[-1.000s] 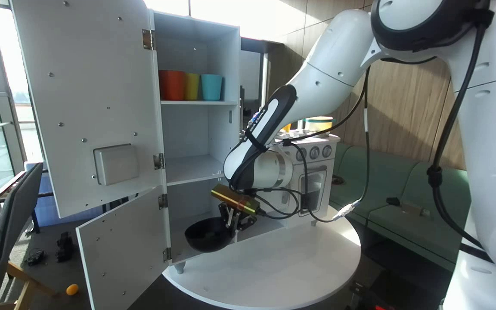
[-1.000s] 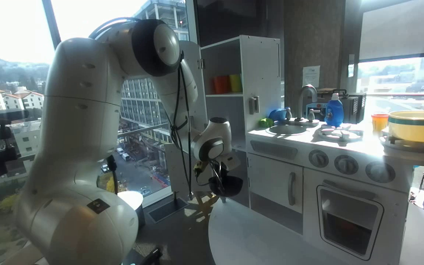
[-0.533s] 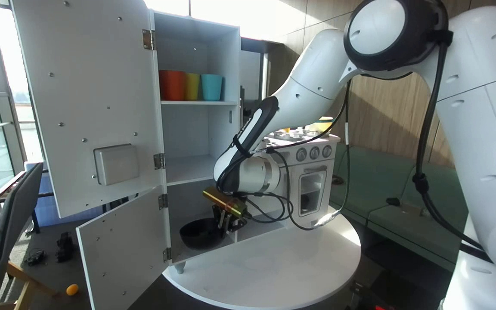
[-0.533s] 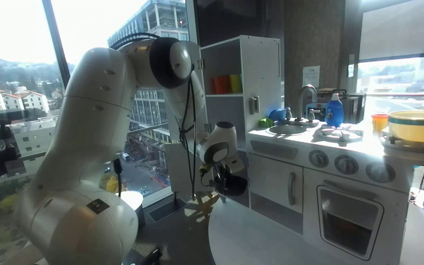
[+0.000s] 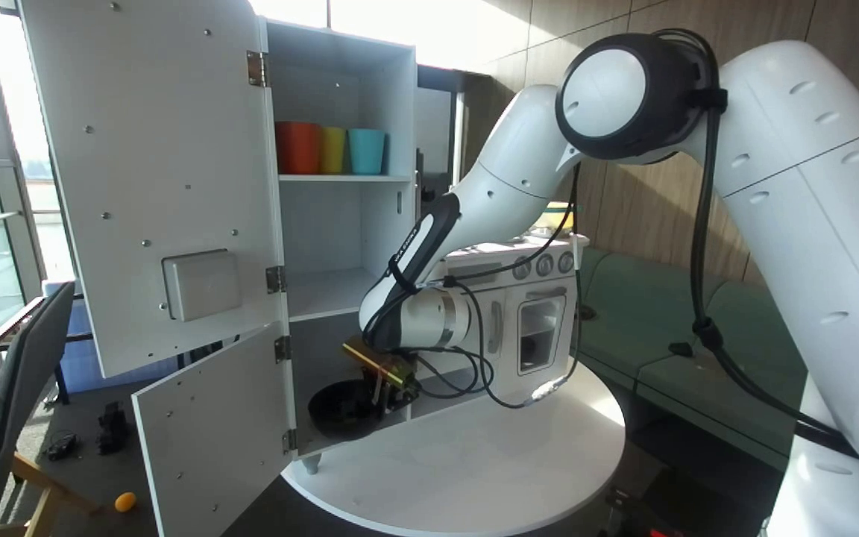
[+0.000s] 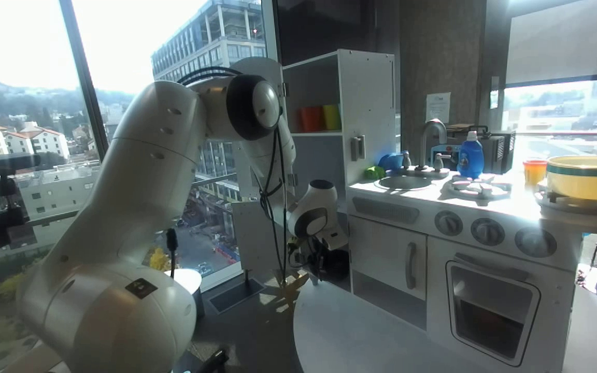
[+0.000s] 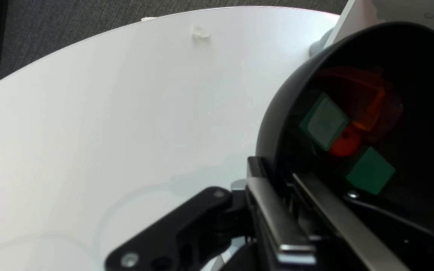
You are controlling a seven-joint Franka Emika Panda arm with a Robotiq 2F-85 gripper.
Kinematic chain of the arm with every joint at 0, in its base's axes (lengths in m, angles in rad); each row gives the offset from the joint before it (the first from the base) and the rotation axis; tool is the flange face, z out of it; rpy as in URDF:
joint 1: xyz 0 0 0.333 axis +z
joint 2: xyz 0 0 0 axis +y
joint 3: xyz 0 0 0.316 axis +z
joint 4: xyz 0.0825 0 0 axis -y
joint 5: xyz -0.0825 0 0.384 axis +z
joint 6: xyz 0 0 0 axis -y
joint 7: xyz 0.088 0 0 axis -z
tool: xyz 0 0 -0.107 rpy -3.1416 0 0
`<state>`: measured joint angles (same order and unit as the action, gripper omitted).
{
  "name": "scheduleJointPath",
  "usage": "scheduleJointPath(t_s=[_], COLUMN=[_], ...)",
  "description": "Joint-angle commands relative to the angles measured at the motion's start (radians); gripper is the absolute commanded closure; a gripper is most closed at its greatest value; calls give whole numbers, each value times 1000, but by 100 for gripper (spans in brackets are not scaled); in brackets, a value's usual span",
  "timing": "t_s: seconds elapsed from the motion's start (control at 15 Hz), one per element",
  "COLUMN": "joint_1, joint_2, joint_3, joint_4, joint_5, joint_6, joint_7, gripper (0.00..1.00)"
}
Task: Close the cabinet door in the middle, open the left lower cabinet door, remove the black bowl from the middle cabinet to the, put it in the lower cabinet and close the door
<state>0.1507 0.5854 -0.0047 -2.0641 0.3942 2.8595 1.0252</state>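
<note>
The gripper (image 7: 275, 171) is clenched on the rim of the black bowl (image 7: 424, 124), one jaw inside its wall and one outside. Held at one edge only, the bowl may tip, so go slowly and keep its mouth level: two green blocks (image 7: 371, 171) and some red and orange pieces (image 7: 346, 142) sit inside and could roll out onto the bench (image 7: 164, 113).

The bowl is at the mouth of the lower cabinet (image 5: 318, 350), and neither exterior view shows well whether its base clears the front edge; a small lift before moving inward would be the safer choice. Keep it low under the shelf (image 5: 329, 291) overhead. Carry the bowl deep enough that no part juts past the front, lower it until the base meets the cabinet floor, and only then part the jaws and back straight out.

Farther off, the left lower cabinet door (image 5: 213, 432) stands swung wide; leave it until the gripper is clear. The cabinet door in the middle (image 6: 389, 254) is already closed.
</note>
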Motion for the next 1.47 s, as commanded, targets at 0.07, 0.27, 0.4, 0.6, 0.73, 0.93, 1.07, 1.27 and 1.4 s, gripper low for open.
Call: scheduleJointPath(t_s=[0.07, 0.27, 0.4, 0.6, 0.73, 0.93, 1.07, 1.27, 1.4], joint_1=[51, 54, 73, 46, -5, 4, 22, 31, 34], joint_2=[53, 34, 3, -57, -133, -268, -372, -522, -605], joint_3=[-39, -52, -85, -75, -7, 13, 23, 69, 103], joint_4=[82, 79, 51, 10, -36, -133, -196, -256, -273], joint_5=[-28, -43, -78, -80, -67, -92, -116, -148, -160], joint_6=[17, -2, 2, -13, -80, -147, -205, -335, -399], joint_7=[65, 74, 76, 56, -32, -113, -147, -198, -236], gripper=[87, 59, 44, 21, 6, 0, 0, 0, 0])
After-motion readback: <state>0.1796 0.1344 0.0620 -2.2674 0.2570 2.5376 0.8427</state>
